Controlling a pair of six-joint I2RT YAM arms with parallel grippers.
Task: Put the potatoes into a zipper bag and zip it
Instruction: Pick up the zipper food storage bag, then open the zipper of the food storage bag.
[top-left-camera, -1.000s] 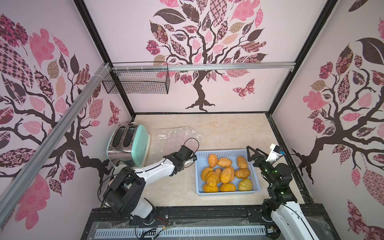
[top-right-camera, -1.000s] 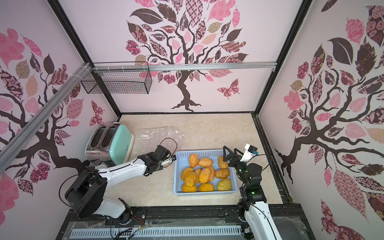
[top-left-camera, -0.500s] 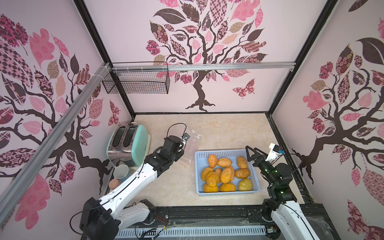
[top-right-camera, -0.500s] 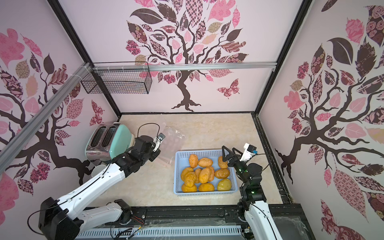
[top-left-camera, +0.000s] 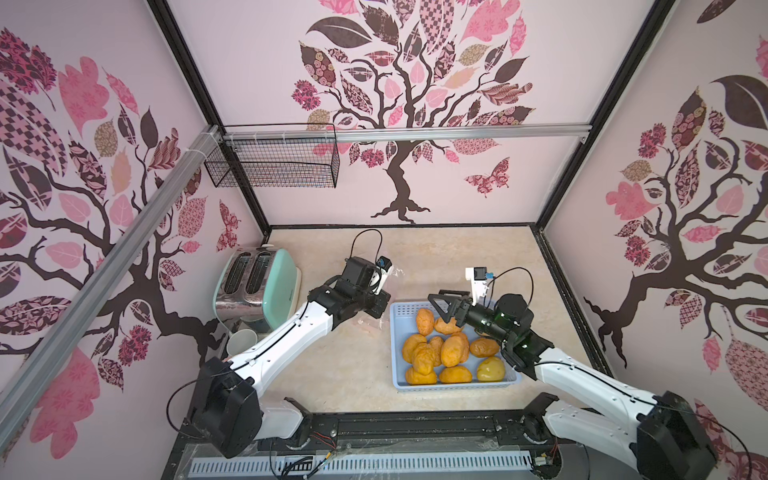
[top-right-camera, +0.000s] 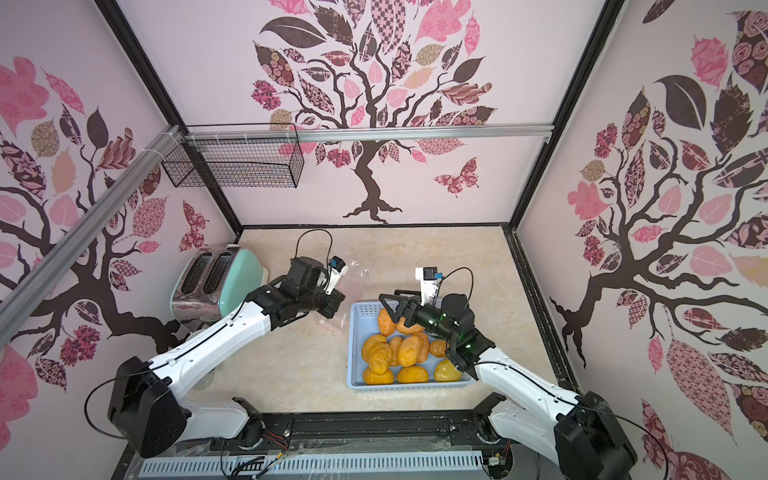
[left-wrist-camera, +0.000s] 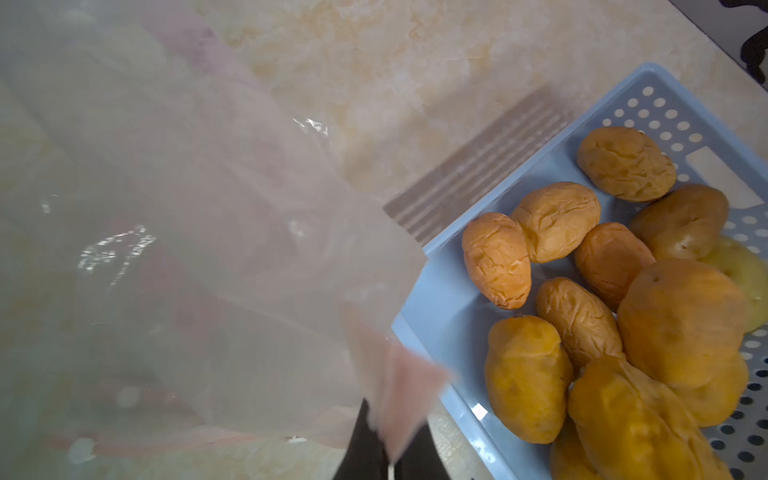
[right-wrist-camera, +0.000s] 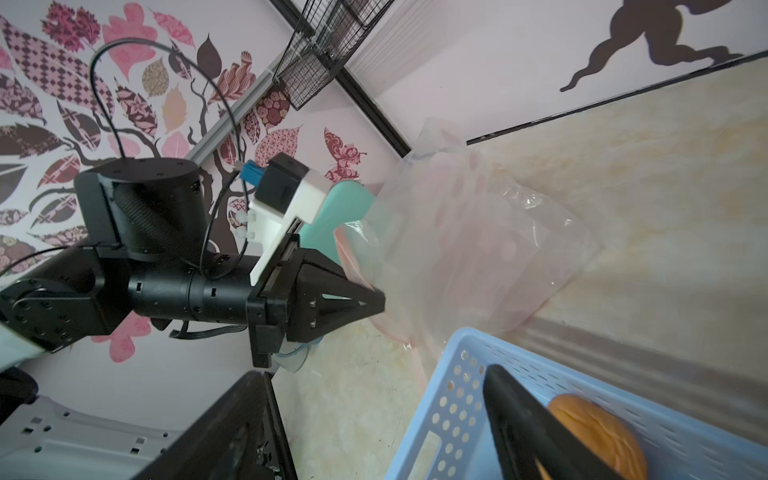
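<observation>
Though heaped, about 11 potatoes (top-left-camera: 454, 351) show.

Hanging bag (left-wrist-camera: 208, 228) just beside basket (left-wrist-camera: 444, 291)

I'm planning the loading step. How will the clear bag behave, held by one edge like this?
Likely floppy: the bag sags in wrinkled folds from the left gripper, which is pinched shut on its edge. Probably very light, since that one small pinch holds it up. Its mouth may well not gape open unaided, as it drapes loosely.
</observation>
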